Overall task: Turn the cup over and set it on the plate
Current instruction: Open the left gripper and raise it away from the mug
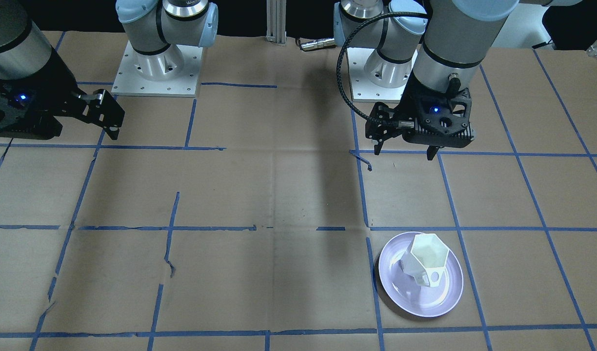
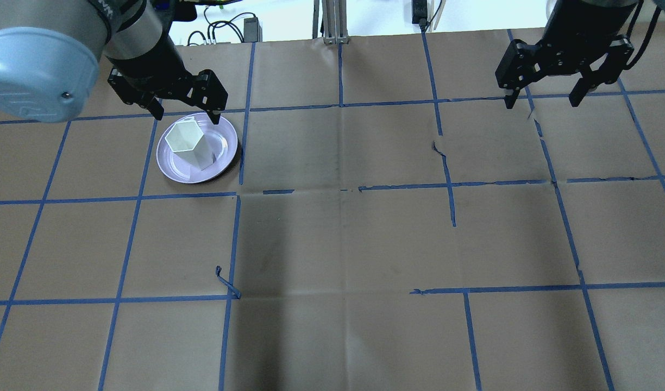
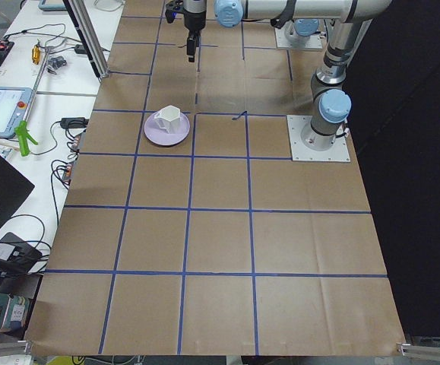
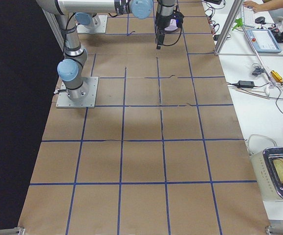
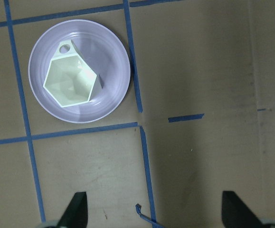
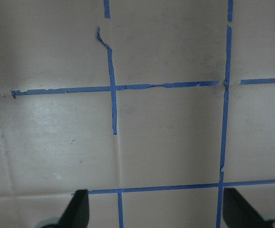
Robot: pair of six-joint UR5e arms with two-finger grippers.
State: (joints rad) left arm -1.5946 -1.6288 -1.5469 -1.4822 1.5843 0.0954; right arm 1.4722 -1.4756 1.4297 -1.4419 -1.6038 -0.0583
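The white faceted cup [image 1: 427, 261] stands upright, mouth up, on the lavender plate [image 1: 401, 292]. Both also show in the overhead view, cup [image 2: 188, 142] on plate [image 2: 224, 149], and in the left wrist view, cup [image 5: 71, 83] on plate [image 5: 109, 61]. My left gripper [image 1: 404, 152] is open and empty, raised above the table and set back from the plate toward my base; in the overhead view it [image 2: 188, 117] hangs over the plate's far rim. My right gripper [image 2: 540, 103] is open and empty, far from the plate on the other side of the table.
Brown paper with a blue tape grid covers the table [image 2: 338, 244]. A loose curl of tape [image 2: 224, 282] lies near the middle. The two arm bases [image 1: 154, 68] [image 1: 381, 73] stand at my edge. Cables and devices lie on side benches [image 3: 22, 114] beyond the table.
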